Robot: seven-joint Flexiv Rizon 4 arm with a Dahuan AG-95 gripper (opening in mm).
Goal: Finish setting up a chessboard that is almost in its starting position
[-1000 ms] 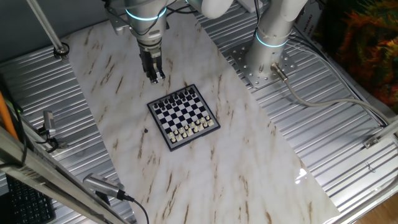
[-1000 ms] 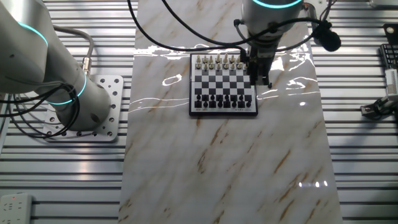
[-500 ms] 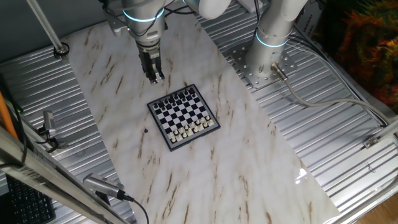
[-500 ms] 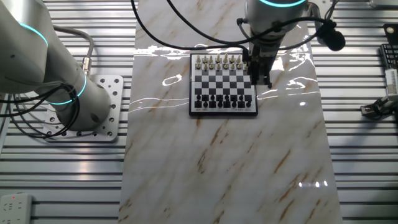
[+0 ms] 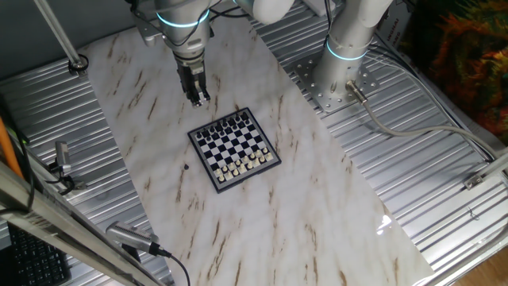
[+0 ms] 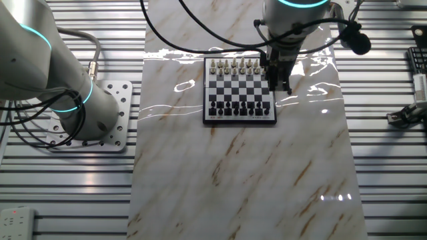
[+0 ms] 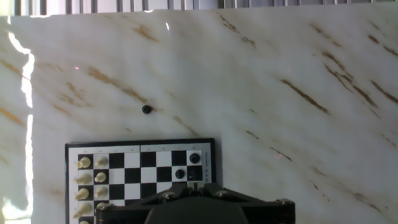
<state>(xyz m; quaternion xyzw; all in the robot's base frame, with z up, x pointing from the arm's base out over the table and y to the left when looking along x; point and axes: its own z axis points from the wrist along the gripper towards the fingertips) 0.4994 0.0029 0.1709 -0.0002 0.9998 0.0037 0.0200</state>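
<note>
The chessboard (image 5: 234,148) lies on the marble sheet, with dark pieces along its far edge and pale pieces along its near edge. It also shows in the other fixed view (image 6: 240,91) and, in part, in the hand view (image 7: 134,171). One small dark piece (image 7: 147,109) lies loose on the marble beside the board, seen too in one fixed view (image 5: 186,166). My gripper (image 5: 198,97) hangs above the marble just past the board's dark-piece corner. Its fingers (image 7: 195,184) stand together with nothing visible between them.
The marble sheet (image 5: 262,214) lies on a ribbed metal table (image 5: 397,159). A second arm's base (image 5: 345,71) stands at the back right. Clamps and cables (image 5: 59,163) sit along the left edge. The marble near the front holds no objects.
The gripper has hardly moved. The board and the loose piece have not moved.
</note>
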